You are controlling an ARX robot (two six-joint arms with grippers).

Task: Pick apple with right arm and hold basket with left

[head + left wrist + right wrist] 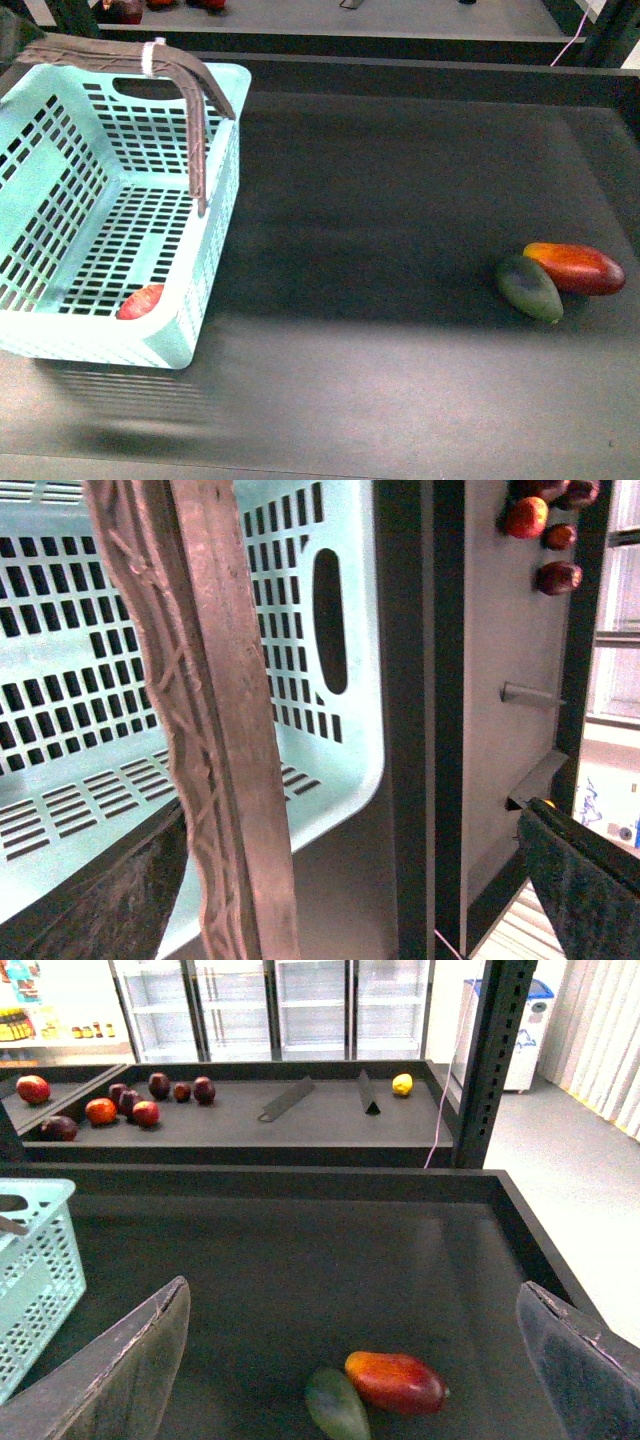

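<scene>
Apple [141, 301] already in basket [60, 190], near corner, at bench's left edge. Right end effector [350, 1360] wide open, empty, over the mangoes [375, 1390] by right edge, so apple well off to its left. Left end effector [350, 880] open around the handle [215, 730], not clamped afaict.

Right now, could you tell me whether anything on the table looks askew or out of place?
No, the basket sits flat on the table, and the apple sits in its near corner. The two mangoes simply lie touching.
</scene>
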